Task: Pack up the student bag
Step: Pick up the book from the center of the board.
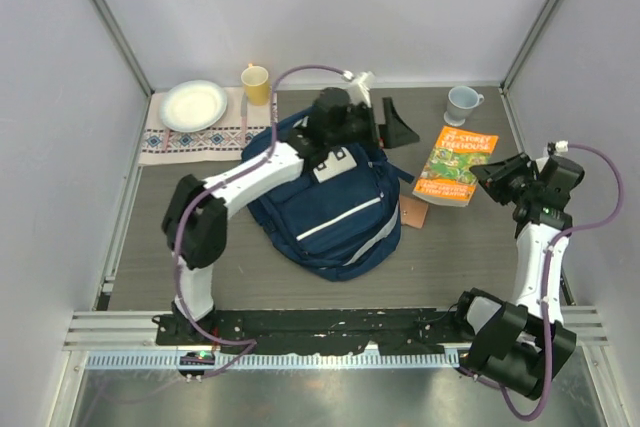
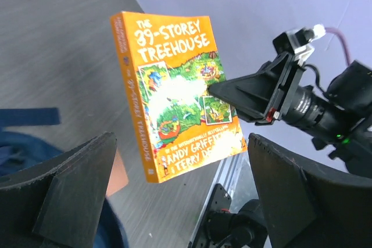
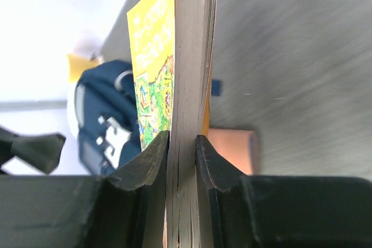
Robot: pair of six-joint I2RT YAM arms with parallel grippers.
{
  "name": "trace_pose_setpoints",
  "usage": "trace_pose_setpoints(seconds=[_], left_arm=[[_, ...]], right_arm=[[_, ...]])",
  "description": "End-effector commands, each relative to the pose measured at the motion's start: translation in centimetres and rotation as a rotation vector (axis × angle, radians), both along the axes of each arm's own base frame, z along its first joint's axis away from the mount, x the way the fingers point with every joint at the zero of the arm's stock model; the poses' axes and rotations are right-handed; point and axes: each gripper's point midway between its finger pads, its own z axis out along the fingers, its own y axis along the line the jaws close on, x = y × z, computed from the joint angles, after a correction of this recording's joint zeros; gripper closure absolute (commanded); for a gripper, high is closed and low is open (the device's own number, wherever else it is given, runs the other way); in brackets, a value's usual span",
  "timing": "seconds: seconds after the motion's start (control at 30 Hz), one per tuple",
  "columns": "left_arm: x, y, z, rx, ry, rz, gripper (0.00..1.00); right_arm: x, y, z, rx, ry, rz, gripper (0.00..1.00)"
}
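Note:
The student bag (image 1: 330,212), navy with white stripes and a white buckle flap, lies at the table's middle; it also shows in the right wrist view (image 3: 104,120). My left gripper (image 1: 385,119) hovers over the bag's far right corner, open and empty (image 2: 181,143), facing the book. An orange paperback (image 1: 455,165) is held tilted to the right of the bag. My right gripper (image 1: 492,172) is shut on the paperback's page edge (image 3: 182,140), one finger on each cover. The cover (image 2: 174,91) faces the left wrist camera.
A small tan flat item (image 1: 415,214) lies against the bag's right side. At the back stand a white plate (image 1: 193,105) on an embroidered cloth (image 1: 190,139), a yellow cup (image 1: 256,84) and a pale blue mug (image 1: 462,102). Frame posts and walls enclose the table.

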Motion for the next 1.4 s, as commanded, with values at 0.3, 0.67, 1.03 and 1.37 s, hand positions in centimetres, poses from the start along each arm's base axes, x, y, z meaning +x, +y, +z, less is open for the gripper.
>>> trace_pose_setpoints(seconds=[0.3, 0.67, 1.03, 1.37], left_arm=[[-1.6, 11.4, 4.1, -0.204, -0.026, 0.137, 0.0], [-1.1, 12.8, 3.1, -0.202, -0.035, 0.178, 0.0], [-2.0, 12.2, 1.9, -0.223, -0.024, 0.097, 0.2], [-2.6, 11.8, 1.3, -0.218, -0.007, 0.037, 0.59]], right_arm=[[1.4, 14.2, 8.8, 0.13, -0.394, 0.522, 0.99], [-1.0, 19.2, 8.2, 0.185, -0.416, 0.767, 0.99], [-1.9, 20.0, 7.9, 0.201, -0.442, 0.876, 0.99], [-2.5, 20.7, 8.4, 0.181, -0.468, 0.985, 0.99]])
